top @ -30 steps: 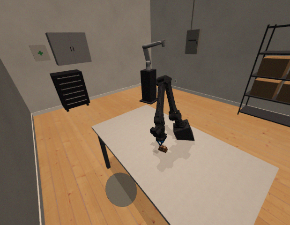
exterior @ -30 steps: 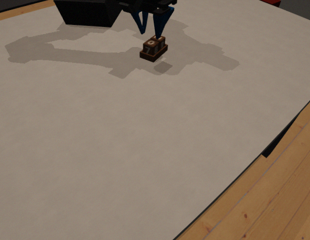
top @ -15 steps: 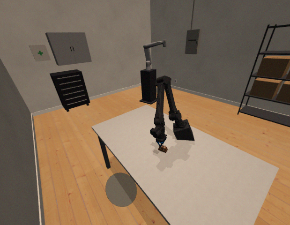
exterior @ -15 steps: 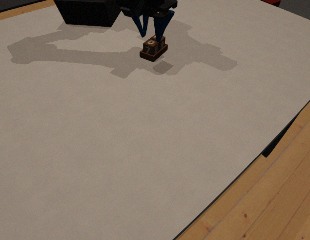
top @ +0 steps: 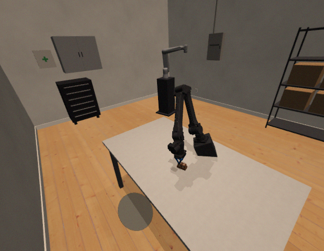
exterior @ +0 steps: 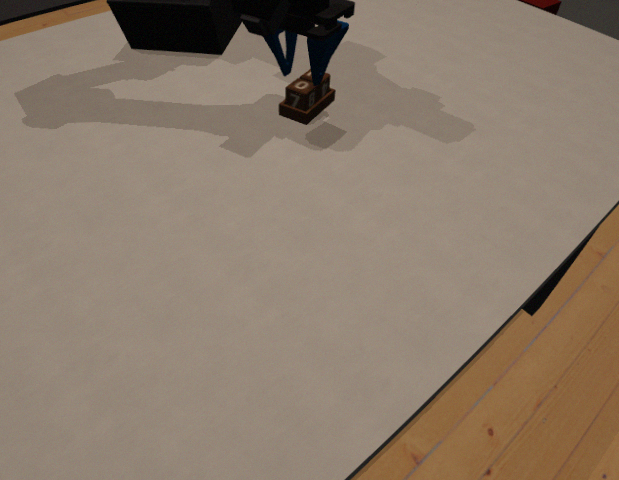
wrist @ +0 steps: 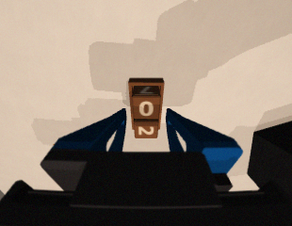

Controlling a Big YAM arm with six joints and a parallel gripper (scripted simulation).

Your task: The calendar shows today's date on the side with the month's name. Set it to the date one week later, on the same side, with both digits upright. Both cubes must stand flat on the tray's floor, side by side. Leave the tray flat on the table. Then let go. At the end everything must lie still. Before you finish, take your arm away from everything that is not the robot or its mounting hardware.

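Observation:
The small brown calendar tray (exterior: 309, 110) lies on the table and holds two wooden digit cubes side by side. In the wrist view the farther cube (wrist: 146, 109) shows a 0 on top and the nearer cube (wrist: 146, 130) shows a 2. A 7 shows on a side face of the farther cube. My gripper (exterior: 301, 77) points down right over the cubes, its blue fingers lowered on either side of them. It also shows in the wrist view (wrist: 146, 115), with a gap between each finger and the cubes. It is open and holds nothing. It is small in the top view (top: 179, 161).
The arm's black base block (exterior: 169, 23) stands on the table just behind the tray. The table's edge (exterior: 505, 320) runs along the right, far from the tray. A black pedestal with a grey arm (top: 165, 94) stands on the floor beyond the table.

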